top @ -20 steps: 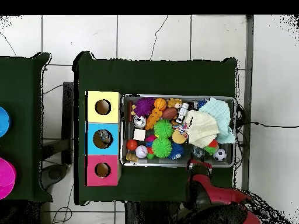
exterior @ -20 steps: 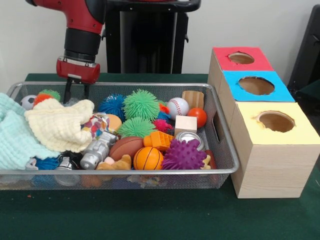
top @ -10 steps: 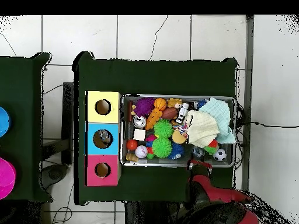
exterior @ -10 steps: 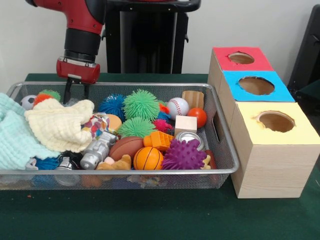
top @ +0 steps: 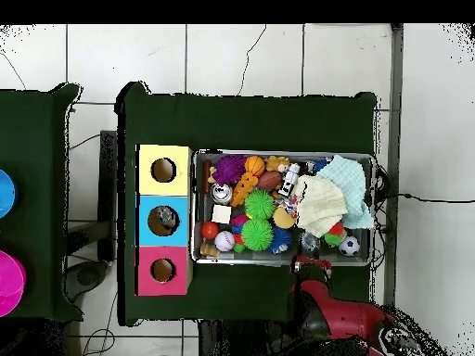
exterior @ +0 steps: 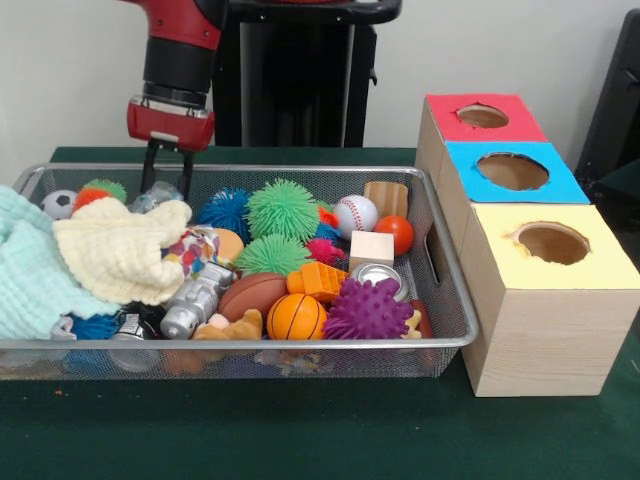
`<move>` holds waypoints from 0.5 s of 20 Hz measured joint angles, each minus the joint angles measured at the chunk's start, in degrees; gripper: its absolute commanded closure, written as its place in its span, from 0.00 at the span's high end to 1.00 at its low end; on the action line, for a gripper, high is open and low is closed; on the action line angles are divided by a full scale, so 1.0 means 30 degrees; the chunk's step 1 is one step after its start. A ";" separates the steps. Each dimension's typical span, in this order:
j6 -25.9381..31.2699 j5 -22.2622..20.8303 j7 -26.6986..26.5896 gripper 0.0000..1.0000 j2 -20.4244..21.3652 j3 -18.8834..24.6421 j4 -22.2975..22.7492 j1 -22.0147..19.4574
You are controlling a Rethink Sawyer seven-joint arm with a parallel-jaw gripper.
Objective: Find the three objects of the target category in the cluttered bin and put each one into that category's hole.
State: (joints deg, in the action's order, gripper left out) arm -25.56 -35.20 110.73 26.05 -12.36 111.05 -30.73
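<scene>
My claw [exterior: 167, 178] hangs over the far rim of the wire bin [exterior: 448, 300], above the corner where the cloths are heaped. Its two dark fingers [exterior: 150, 172] point down at a slant with a wide gap between them. Between their tips is a small clear, silvery thing [exterior: 153, 197] that I cannot make out well; whether the tips touch it I cannot tell.

Inside the bin, a cream cloth [exterior: 122, 250] lies bunched beside a pale green cloth [exterior: 28, 270] that spills over the bin's end. A tiny soccer ball [exterior: 57, 204] sits in the bin's far corner behind the cloths. Across the middle of the bin are a big green spiky ball [exterior: 282, 208], a blue spiky ball [exterior: 224, 212], a baseball [exterior: 355, 215], a small wooden cube [exterior: 371, 249] and a little red ball [exterior: 397, 234]. Against the bin's near wall rest a small basketball [exterior: 296, 317], a brown football [exterior: 252, 294], a purple spiky ball [exterior: 368, 309] and a silver toy robot [exterior: 195, 300].

Beside the bin's other end, on the green surface [exterior: 300, 430], stands a row of three wooden boxes, each with a round hole on top: yellow [exterior: 552, 243], blue [exterior: 512, 171] and red [exterior: 482, 116].
</scene>
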 measured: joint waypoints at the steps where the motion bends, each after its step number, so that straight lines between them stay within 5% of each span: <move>1: 0.0282 0.0000 0.0000 0.00 0.0475 0.0003 0.0279 0.0206; 10: 0.1840 -0.0004 0.0000 0.00 0.2992 0.0165 0.1342 0.0240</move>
State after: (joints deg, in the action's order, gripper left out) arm -20.04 -35.21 110.73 35.03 -11.86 115.08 -30.01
